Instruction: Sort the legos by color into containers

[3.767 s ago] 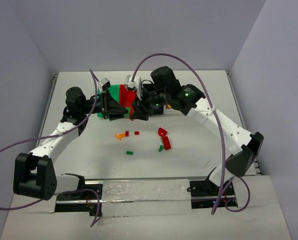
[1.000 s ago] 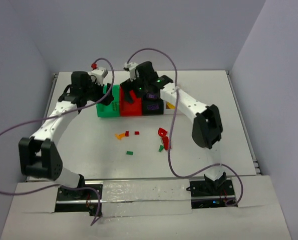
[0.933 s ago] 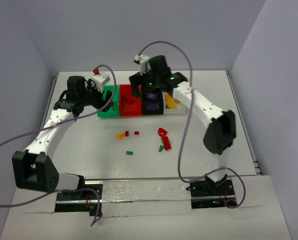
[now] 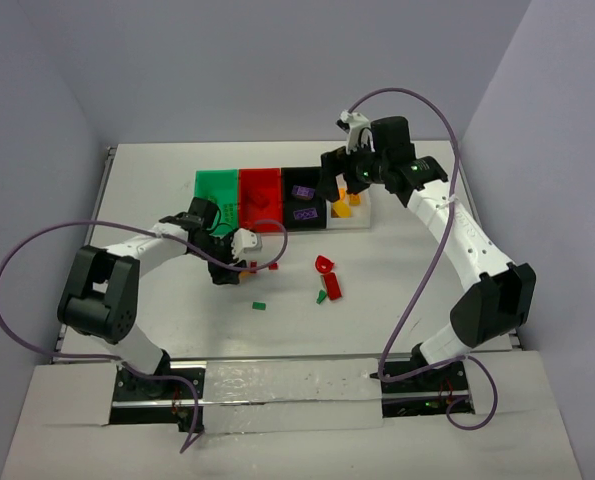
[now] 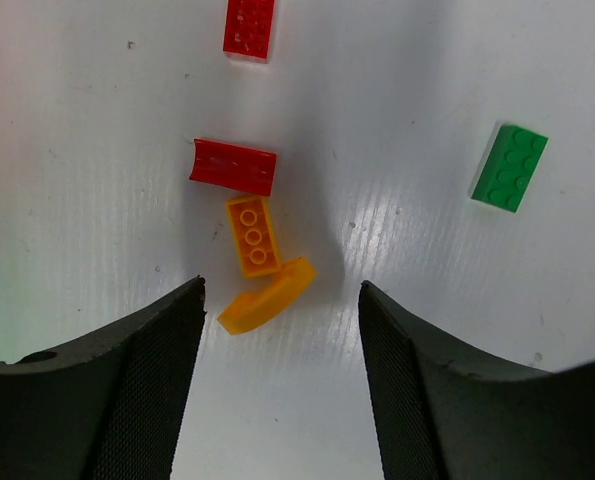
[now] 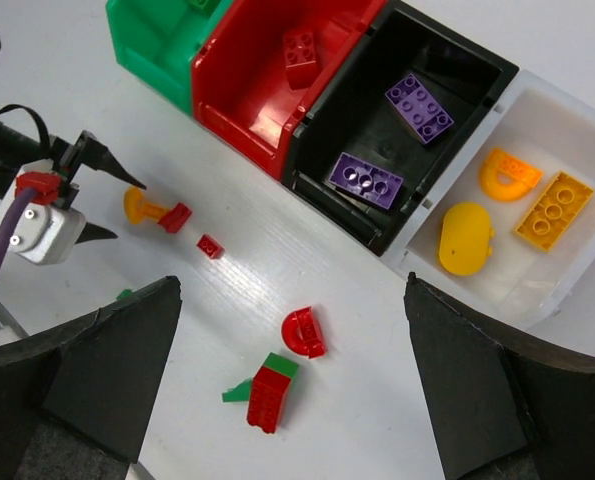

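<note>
Top external view: the row of containers sits at the far middle of the table, running green, red, black, clear white from left to right. Left gripper is low over the loose legos in front of the green and red bins. Right gripper hangs above the clear white end.

Left wrist view: fingers apart, clamped on nothing. An orange curved brick lies on the table between the tips, touching neither pad. An orange studded plate rests against its upper edge, and a red rounded brick lies just beyond that. A red studded brick is farther off; a green plate is well apart to the right.

Right wrist view: fingers wide apart, nothing between them. Below them:
- green bin
- red bin, one red brick inside
- black bin, two purple plates
- clear white bin, holding an orange arch, a yellow rounded piece and an orange-yellow studded plate

On the table in front lie a red half-round and a red block with green pieces touching it.
</note>
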You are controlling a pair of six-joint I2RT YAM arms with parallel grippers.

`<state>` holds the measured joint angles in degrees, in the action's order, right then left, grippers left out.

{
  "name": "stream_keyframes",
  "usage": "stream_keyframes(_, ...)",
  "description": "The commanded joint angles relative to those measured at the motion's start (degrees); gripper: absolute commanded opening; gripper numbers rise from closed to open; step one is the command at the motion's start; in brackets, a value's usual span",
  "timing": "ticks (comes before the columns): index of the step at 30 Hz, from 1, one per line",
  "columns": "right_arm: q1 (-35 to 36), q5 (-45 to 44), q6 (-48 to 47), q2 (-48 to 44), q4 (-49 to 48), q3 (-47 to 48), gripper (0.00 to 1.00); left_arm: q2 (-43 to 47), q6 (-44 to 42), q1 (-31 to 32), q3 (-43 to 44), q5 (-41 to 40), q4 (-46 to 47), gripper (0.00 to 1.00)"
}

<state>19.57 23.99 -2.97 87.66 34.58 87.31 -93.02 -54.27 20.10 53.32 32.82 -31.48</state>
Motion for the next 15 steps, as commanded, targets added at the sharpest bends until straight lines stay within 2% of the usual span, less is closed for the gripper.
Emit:
stream_keyframes(1, -0.1, 3.0, -2.5, -1.4, 0.4, -0.3, 1.00, -0.4, -6.0, -0.4, 1.4, 1.7, -1.1, 0.67)
stream_keyframes(6, 0.4, 7.5, -5.5, -0.9, 0.8, -1.9, 1.00, 0.6, -7.5, -1.4, -1.0, 1.0, 0.6, 0.57)
stream_keyframes(11, 3.8, 6.5, -8.8, 0.5, 1.8, -3.2, 1.00, 2.5, -10.2, -2.0, -4.1, 0.5, 2.5, 0.47)
stream_keyframes(15, 5.3, 6.3, -9.1, 2.2, 1.9, -2.9, 1.00, 5.0, -11.9, -2.3, -6.2, 1.2, 3.6, 0.42)
